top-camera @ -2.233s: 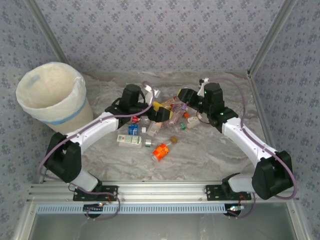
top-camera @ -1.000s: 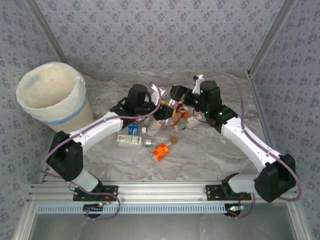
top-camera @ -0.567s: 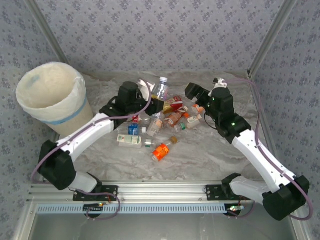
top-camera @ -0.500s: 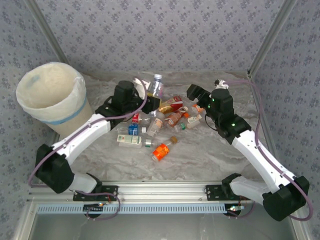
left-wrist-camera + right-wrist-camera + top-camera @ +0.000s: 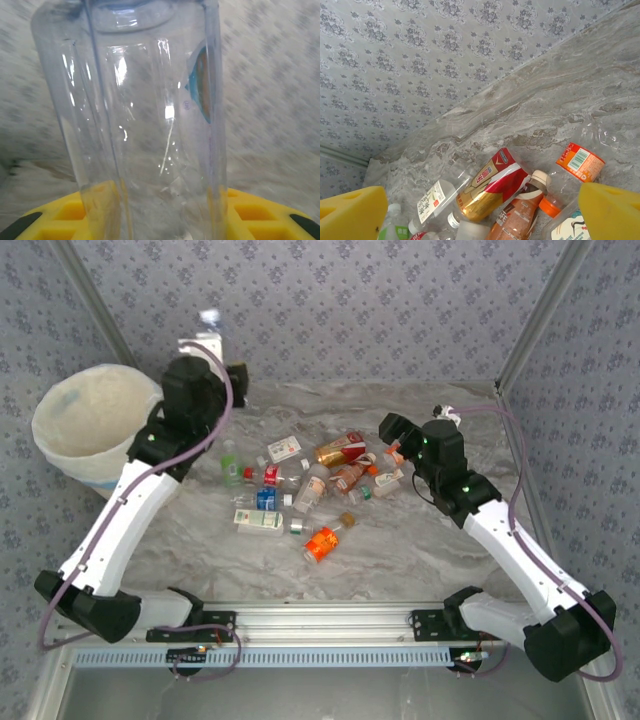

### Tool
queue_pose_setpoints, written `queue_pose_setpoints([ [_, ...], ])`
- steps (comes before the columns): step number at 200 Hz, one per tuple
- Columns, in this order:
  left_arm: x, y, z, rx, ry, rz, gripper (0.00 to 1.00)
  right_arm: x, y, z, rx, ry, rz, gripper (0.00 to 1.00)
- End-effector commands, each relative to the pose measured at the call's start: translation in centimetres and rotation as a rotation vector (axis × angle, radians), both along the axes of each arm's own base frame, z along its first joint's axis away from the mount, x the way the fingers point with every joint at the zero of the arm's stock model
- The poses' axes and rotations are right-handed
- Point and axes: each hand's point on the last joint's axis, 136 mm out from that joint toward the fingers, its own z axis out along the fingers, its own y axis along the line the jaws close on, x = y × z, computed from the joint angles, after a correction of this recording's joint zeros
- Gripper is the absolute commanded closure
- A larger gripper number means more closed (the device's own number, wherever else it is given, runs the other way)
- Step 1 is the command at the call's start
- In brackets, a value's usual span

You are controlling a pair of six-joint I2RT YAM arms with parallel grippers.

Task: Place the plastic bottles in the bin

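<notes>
Gripped clear bottle [image 5: 145, 115] near bin [image 5: 60, 445]; bottles [image 5: 322, 543] litter table [image 5: 420, 550].

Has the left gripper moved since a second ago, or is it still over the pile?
Yes. The left gripper has swung left and away from the pile, carrying a clear bottle, and is now raised just right of the bin.

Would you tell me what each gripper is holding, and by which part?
Left gripper: a clear bottle, clamped around its lower body, cap up. Right gripper: open, holding nothing.
</notes>
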Motion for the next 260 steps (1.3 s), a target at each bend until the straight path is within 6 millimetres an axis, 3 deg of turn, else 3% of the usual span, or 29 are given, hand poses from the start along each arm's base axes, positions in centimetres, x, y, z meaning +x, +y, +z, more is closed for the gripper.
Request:
queue_pose_setpoints([
  [1,0.3,6.1,2.6,0.07,-0.03,0.247,1.0,0.3,0.6,0.5,0.019,-0.004,0.028,0.0],
  [27,0.3,11.4,5.0,0.07,-0.072,0.418,1.0,0.2,1.2,0.9,0.01,-0.01,0.07,0.0],
  [48,0.3,15.7,4.9,0.073,-0.059,0.56,1.0,0.2,1.8,1.2,-0.022,-0.04,0.119,0.0],
  [82,0.1,22.0,1.9,0.07,0.029,0.742,1.0,-0.1,2.5,1.3,-0.043,-0.084,0.17,0.0],
  [119,-0.5,26.8,-2.6,-0.007,0.147,0.831,1.0,-0.6,3.0,1.8,-0.085,-0.088,0.229,0.0],
  [152,-0.3,28.5,-6.6,-0.032,0.256,0.863,0.99,-1.1,3.6,1.9,-0.086,-0.073,0.272,0.0],
  [185,0.2,29.6,-9.8,-0.047,0.348,0.898,0.9,-1.3,3.9,1.7,-0.093,-0.061,0.294,0.0],
  [200,0.3,29.7,-10.4,-0.056,0.368,0.906,0.78,-1.4,3.9,1.8,-0.099,-0.057,0.298,0.0],
  [214,0.6,29.5,-10.9,-0.076,0.377,0.895,0.57,-1.5,3.9,1.8,-0.106,-0.053,0.303,0.0],
  [225,0.8,29.2,-11.1,-0.097,0.378,0.876,0.48,-1.6,3.9,1.7,-0.115,-0.047,0.307,0.0],
  [260,1.4,28.4,-11.2,-0.138,0.374,0.827,0.34,-1.7,3.8,1.5,-0.122,-0.034,0.307,0.0],
])
